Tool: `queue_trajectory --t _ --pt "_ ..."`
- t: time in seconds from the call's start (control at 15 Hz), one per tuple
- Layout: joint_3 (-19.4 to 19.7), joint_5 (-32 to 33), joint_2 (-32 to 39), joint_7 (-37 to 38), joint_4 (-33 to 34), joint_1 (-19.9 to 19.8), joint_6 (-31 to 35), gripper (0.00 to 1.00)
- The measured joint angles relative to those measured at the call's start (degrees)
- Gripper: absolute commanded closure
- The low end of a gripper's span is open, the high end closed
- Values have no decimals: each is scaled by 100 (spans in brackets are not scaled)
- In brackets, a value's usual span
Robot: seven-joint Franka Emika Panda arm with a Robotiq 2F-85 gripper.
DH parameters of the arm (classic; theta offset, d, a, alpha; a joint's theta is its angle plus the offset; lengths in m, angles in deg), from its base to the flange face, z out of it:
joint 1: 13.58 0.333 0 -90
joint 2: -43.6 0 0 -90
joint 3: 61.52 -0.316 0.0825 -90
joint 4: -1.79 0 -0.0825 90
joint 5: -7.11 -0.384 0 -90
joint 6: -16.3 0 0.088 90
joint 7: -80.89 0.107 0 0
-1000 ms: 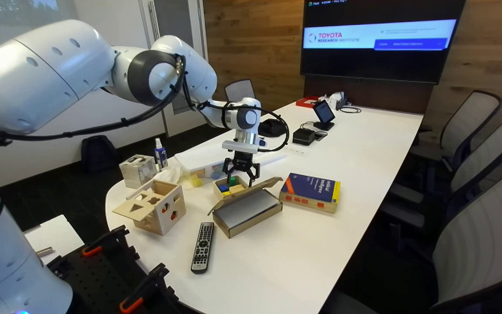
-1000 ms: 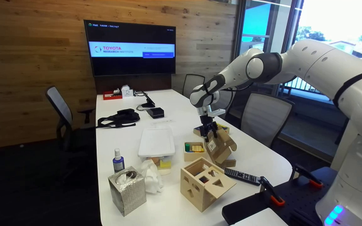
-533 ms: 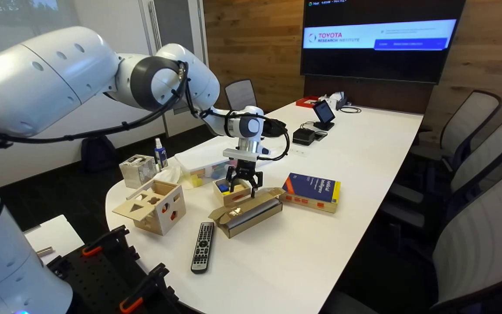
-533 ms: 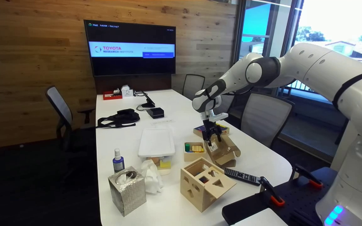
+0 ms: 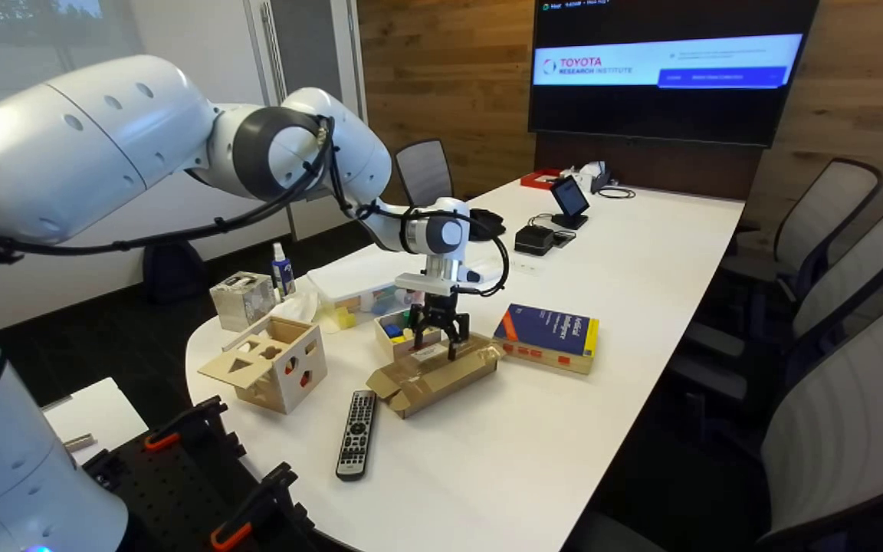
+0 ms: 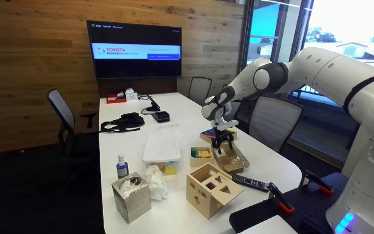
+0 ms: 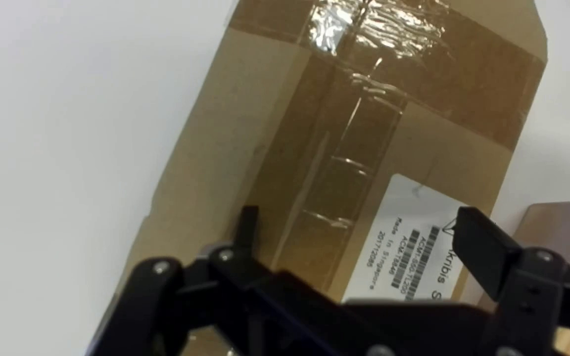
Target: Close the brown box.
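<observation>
The white arm (image 5: 135, 138) has dark grey bands (image 5: 253, 157), black cable (image 5: 169, 237), black gripper (image 5: 434, 350).

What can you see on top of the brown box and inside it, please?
Shiny tape and a white label show on its lid, the label partly hidden by the gripper. Anything inside the brown box cannot be seen: the lid covers it.

In an exterior view, the black tool (image 5: 435, 349), jaws apart, points down at the lid (image 5: 411, 372) lying over the brown box (image 5: 449, 389) at mid-frame, with the remote (image 5: 356, 435) lower on the white surface (image 5: 487, 460) and the blue-covered book (image 5: 553, 333) farther right.
</observation>
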Motion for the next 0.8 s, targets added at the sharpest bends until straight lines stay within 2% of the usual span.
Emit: queue_trajectory --t 0.8 --pt "-3 -293 229 102 82 -145 14 0"
